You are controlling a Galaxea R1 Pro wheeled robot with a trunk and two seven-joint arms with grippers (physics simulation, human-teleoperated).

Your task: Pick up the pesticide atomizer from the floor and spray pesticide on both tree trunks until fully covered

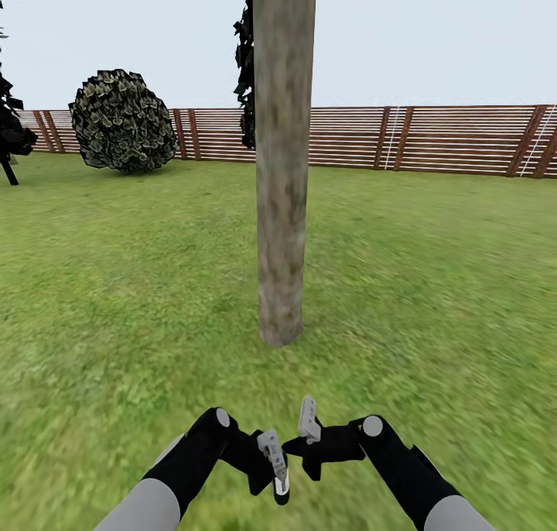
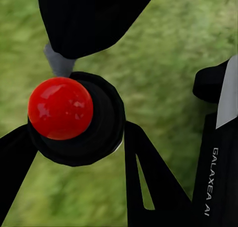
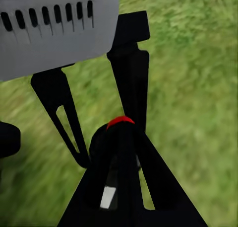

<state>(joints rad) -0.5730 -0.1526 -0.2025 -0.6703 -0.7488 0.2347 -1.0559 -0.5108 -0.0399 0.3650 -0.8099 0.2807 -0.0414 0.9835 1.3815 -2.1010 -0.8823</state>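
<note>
- Black pesticide atomizer [image 2: 74,118] with a glossy red top sits between the left gripper's [image 1: 277,475] fingers, low and near, just left of centre.
- Left gripper: fingers drawn in on the bottle body, one to each side of it. I read that as a hold.
- Right gripper [image 1: 308,432]: just right of the left one, almost touching it. Its grey camera bracket points up. I cannot tell how far it is open or whether it shares the hold.
- Tree trunk [image 1: 283,167]: straight ahead at centre, upright on the grass [image 1: 433,283], beyond both grippers. Bark looks bare of mist so far.
- Fence [image 1: 433,140] runs along the far edge, with a round bush [image 1: 124,121] far left.
- Handling, my read: small, light and rigid, so no crush risk at normal grip force.
- The smooth round body can probably twist or slide between flat pads.
- Best hold is across the body below the red top, with the top and any nozzle left free.
- The bottle is wide next to the fingers, so any regrip between grippers risks a drop into the grass.
</note>
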